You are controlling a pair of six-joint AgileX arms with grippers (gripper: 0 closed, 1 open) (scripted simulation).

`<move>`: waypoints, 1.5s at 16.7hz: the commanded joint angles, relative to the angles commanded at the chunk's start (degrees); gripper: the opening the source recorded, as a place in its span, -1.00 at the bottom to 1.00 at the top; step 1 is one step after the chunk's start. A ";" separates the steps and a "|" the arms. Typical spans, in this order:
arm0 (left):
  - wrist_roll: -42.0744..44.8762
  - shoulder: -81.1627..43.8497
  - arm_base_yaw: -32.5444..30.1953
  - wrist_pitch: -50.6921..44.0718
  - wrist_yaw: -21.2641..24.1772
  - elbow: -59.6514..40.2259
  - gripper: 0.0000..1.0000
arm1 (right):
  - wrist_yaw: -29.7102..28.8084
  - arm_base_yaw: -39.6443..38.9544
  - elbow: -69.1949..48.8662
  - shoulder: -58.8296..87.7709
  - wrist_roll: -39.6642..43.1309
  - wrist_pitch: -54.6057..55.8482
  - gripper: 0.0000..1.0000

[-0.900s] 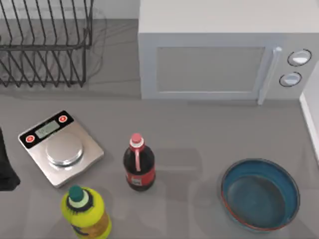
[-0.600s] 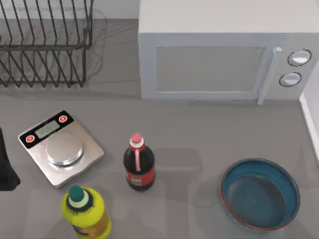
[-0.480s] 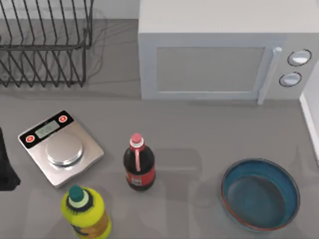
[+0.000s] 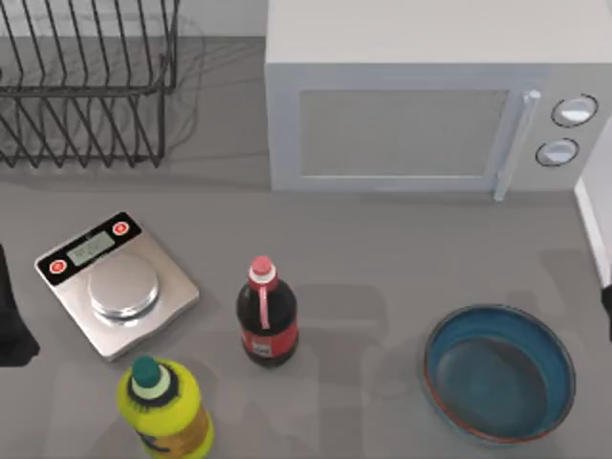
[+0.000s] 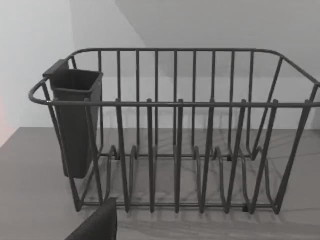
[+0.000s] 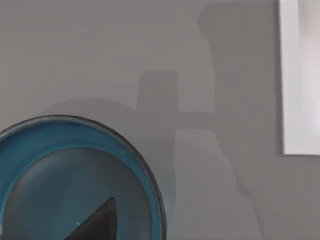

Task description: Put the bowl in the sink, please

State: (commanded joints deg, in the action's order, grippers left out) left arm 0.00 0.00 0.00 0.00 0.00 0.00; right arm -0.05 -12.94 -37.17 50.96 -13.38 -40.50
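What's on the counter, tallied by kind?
Bottles: 2 (cola bottle, yellow bottle)
Bowl: 1
Kitchen scale: 1
Dish rack: 1
Microwave: 1
Total: 6

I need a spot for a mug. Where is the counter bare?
Bare: between cola bottle and bowl, and the strip between scale and microwave. Crowded: the scale, cola bottle and yellow bottle cluster.
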 joint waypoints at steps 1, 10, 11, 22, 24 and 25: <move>0.00 0.00 0.00 0.00 0.00 0.00 1.00 | 0.02 -1.28 -3.50 5.18 -1.30 -4.01 1.00; 0.00 0.00 0.00 0.00 0.00 0.00 1.00 | 0.05 -9.00 -25.95 33.94 -9.06 -27.03 1.00; 0.00 0.00 0.00 0.00 0.00 0.00 1.00 | 0.04 -9.21 -26.59 34.58 -9.27 -27.61 1.00; 0.00 0.00 0.00 0.00 0.00 0.00 1.00 | 0.03 -9.21 -20.02 37.63 -9.29 -18.04 1.00; 0.00 0.00 0.00 0.00 0.00 0.00 1.00 | 0.04 -9.28 -16.20 39.65 -9.43 -11.87 1.00; 0.00 0.00 0.00 0.00 0.00 0.00 1.00 | 0.04 -9.32 -14.40 40.59 -9.49 -9.02 1.00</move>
State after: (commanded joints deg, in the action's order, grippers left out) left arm 0.00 0.00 0.00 0.00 0.00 0.00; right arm -0.01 -22.26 -51.58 91.55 -22.87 -49.52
